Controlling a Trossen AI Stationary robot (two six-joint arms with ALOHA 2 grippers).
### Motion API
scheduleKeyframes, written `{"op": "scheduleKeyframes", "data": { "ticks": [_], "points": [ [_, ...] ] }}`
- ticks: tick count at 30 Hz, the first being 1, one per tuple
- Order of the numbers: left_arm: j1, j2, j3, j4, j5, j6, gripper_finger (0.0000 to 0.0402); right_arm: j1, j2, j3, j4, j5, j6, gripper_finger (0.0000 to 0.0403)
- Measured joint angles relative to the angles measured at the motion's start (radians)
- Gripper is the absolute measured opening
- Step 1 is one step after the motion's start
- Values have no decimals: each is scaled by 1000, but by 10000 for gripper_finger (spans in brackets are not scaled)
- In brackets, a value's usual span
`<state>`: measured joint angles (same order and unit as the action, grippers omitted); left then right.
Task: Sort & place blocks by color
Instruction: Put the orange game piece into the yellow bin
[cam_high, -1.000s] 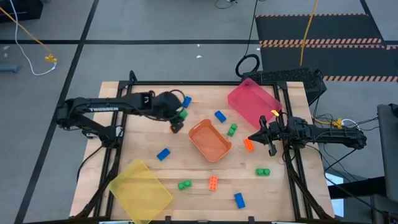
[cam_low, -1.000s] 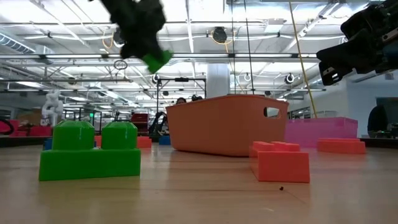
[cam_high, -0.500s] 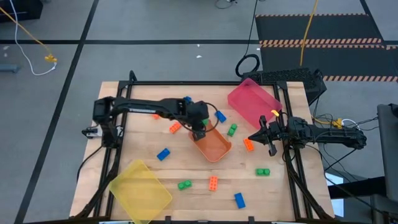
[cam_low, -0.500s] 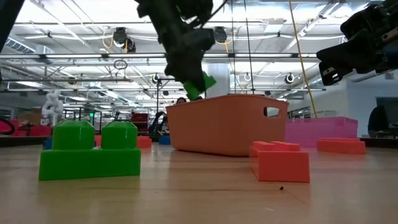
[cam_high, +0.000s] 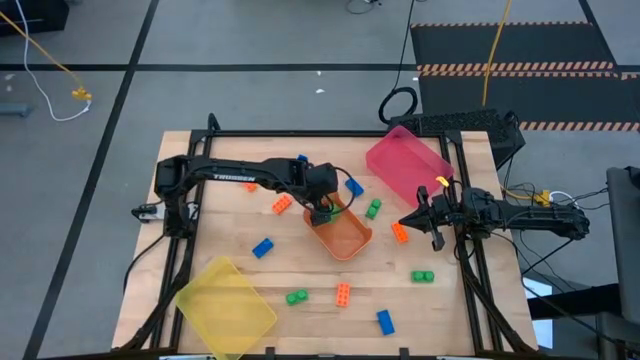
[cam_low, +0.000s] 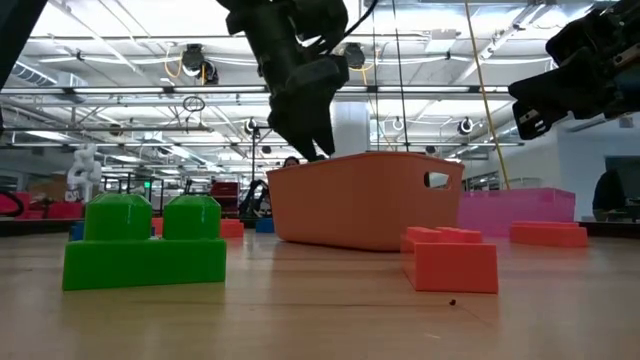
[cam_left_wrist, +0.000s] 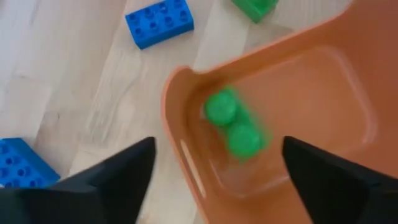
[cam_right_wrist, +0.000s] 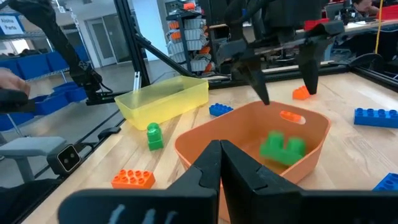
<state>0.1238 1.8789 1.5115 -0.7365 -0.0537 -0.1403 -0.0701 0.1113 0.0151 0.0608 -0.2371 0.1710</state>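
Note:
My left gripper (cam_high: 322, 212) hangs open over the far-left end of the orange tray (cam_high: 347, 238), fingers pointing down with nothing between them. A green block (cam_left_wrist: 235, 127) is inside the tray below it, apart from the fingers; the right wrist view shows the green block (cam_right_wrist: 283, 148) tilted in the tray. My right gripper (cam_high: 405, 222) waits shut above the table, right of the tray, beside an orange block (cam_high: 400, 233). Blue, green and orange blocks lie loose on the wood.
A pink tray (cam_high: 408, 165) lies at the far right and a yellow tray (cam_high: 228, 308) at the near left. Loose blocks: blue (cam_high: 262, 247), blue (cam_high: 353, 186), blue (cam_high: 385, 320), blue, green (cam_high: 297, 297), green (cam_high: 422, 276), green (cam_high: 373, 208), orange (cam_high: 283, 205), orange (cam_high: 343, 294), orange, orange.
My left gripper has carried a green block from the far-left part of the table toward the right, to above the orange tray. It has then let go, and the block has fallen into the tray. My right arm has kept still.

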Motion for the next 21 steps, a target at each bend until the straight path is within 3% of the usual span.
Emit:
{"op": "scheduleKeyframes", "data": {
  "ticks": [4,11,21],
  "points": [
    [3,-5,0,-44,-20,-19,389,0,1,0,-1,0,0,4],
    [63,-69,-1,-316,-148,-85,323,0,2,0,-4,0,0,4],
    [177,-83,-89,-431,-94,-188,255,0,22,0,-6,0,4,4]
  ]
}}
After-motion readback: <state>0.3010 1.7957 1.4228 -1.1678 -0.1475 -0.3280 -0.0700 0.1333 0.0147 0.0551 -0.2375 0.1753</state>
